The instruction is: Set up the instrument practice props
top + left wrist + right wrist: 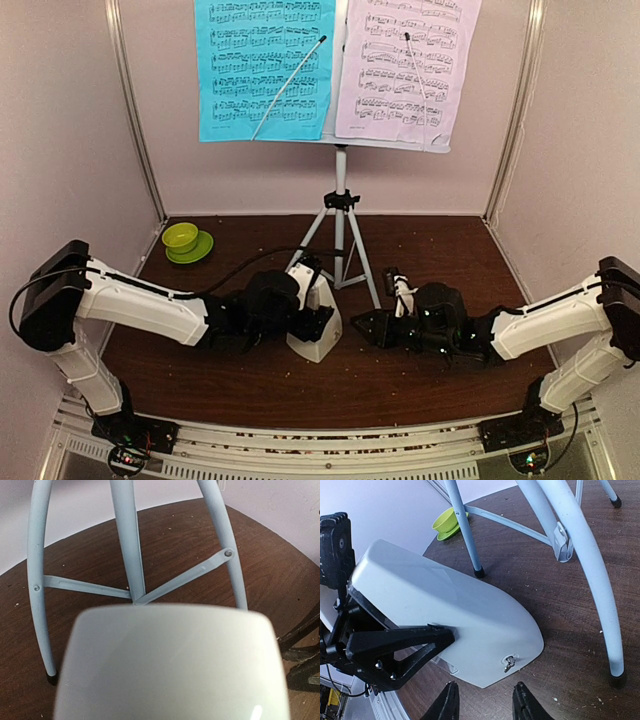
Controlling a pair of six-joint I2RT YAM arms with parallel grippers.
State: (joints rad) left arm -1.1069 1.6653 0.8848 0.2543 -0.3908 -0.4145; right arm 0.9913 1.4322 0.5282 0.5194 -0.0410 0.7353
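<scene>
The cream metronome [316,322] stands upright on the table in front of the tripod. My left gripper [305,305] is closing on it; in the left wrist view the metronome [170,665] fills the bottom and hides the fingers. One left finger [405,642] presses on the metronome's face [445,610]. My right gripper [485,705] is open and empty, just short of the metronome's base near its small winding key [509,663]; in the top view it [375,328] lies to the metronome's right. The music stand [340,235] holds the cyan page [265,65] and the lilac page [405,65].
Tripod legs stand right behind the metronome [127,540] and beside my right gripper [585,565]. A lime-green bowl on its saucer [184,240] sits at the back left, also in the right wrist view [445,524]. Booth walls close in the table on three sides.
</scene>
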